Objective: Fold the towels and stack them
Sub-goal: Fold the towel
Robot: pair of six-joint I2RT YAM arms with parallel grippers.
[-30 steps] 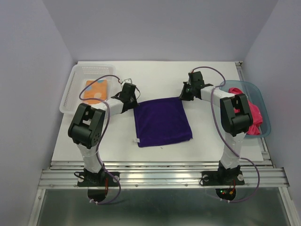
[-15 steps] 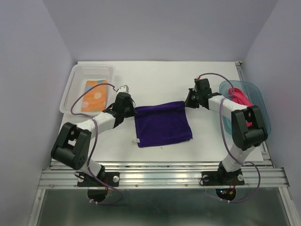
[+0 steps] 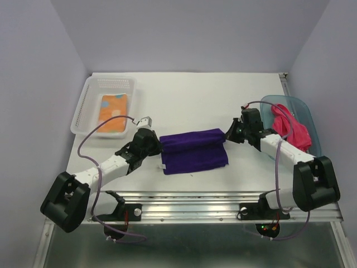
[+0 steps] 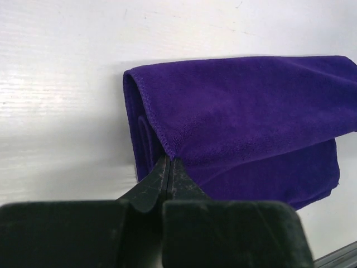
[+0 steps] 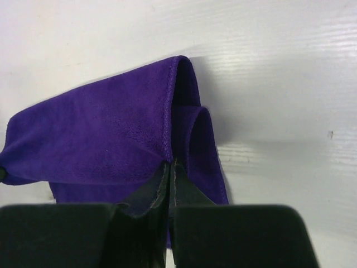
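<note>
The left tool (image 4: 169,163) and the right tool (image 5: 169,165) each pinched a corner of the dark purple towel (image 3: 192,149), so an uneven pull could have skewed the half-made fold.

Open white tabletop (image 3: 189,95) beyond dark purple cloth towel (image 3: 192,148), clear plastic basket (image 3: 81,109) blocking left, teal translucent tub (image 3: 298,103) blocking right

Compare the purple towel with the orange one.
The purple towel is plain dark; the orange towel has pale dots. The purple towel lies on the table, the orange towel in the clear basket. The left hand and right hand pinch the purple towel's upper layer; nothing touches the orange towel. Both are small cloths.
</note>
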